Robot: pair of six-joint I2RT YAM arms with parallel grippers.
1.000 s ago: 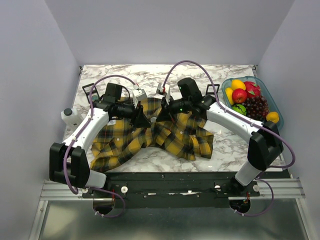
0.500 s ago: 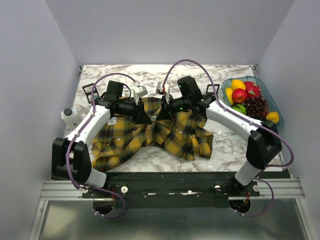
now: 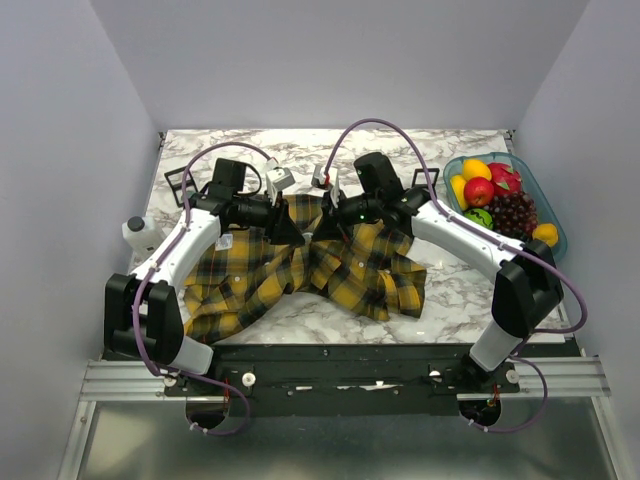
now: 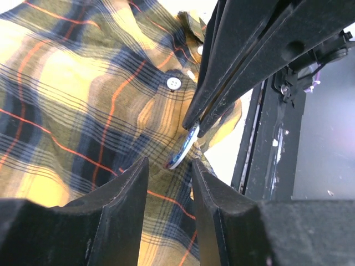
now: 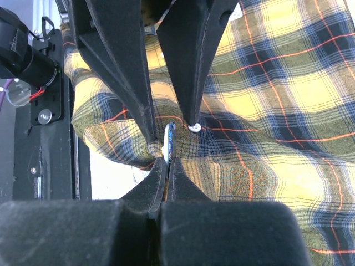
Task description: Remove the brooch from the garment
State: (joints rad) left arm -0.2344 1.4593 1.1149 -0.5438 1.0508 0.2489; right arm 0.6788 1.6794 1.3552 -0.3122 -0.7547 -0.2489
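Note:
The garment [image 3: 350,270], a yellow and dark plaid shirt, lies bunched on the middle of the table. The brooch [image 5: 170,138] is a small round disc seen edge-on, standing up from a raised fold of cloth beside a white button [image 5: 194,128]. My right gripper [image 5: 167,160] is shut on the brooch's lower rim. In the left wrist view the same disc [image 4: 182,152] sits pinched at the right gripper's tips [image 4: 194,124]. My left gripper [image 4: 170,165] is open, its fingers [image 5: 145,111] straddling the fold of shirt [image 4: 83,100] just behind the brooch. Both grippers meet at the shirt's middle [image 3: 305,236].
A clear tray [image 3: 553,228] of fruit stands at the right edge of the table. A small white bottle [image 3: 140,235] sits at the left edge. Black square frames [image 3: 178,181] [image 3: 424,178] lie at the back behind the arms.
The left arm has edged slightly toward the back and its elbow has shifted. The right gripper has stayed shut on the brooch in the same place.

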